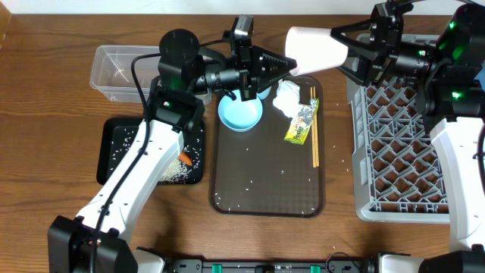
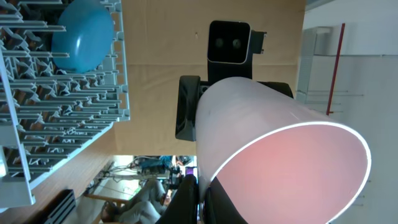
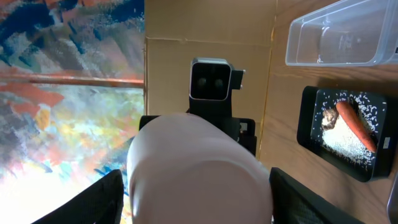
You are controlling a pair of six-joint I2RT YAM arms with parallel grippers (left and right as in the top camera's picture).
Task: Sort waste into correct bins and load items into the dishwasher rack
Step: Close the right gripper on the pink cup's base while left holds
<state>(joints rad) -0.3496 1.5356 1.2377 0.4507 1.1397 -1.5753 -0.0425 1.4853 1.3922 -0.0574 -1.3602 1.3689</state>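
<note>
The left gripper (image 1: 291, 65) is pinching the pink cup (image 1: 317, 49) by its rim, sideways in mid-air near the rack (image 1: 402, 152). The right gripper (image 1: 345, 53) is flanking its base; contact cannot be told. Releasing prematurely is risking a drop.

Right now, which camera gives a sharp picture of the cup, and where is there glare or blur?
Overhead view: evenly lit, cup sharp. Left wrist view: the cup looms large, its rim glaring white. Right wrist view: the cup is close and soft, while the black tray with rice looks sharp.
</note>
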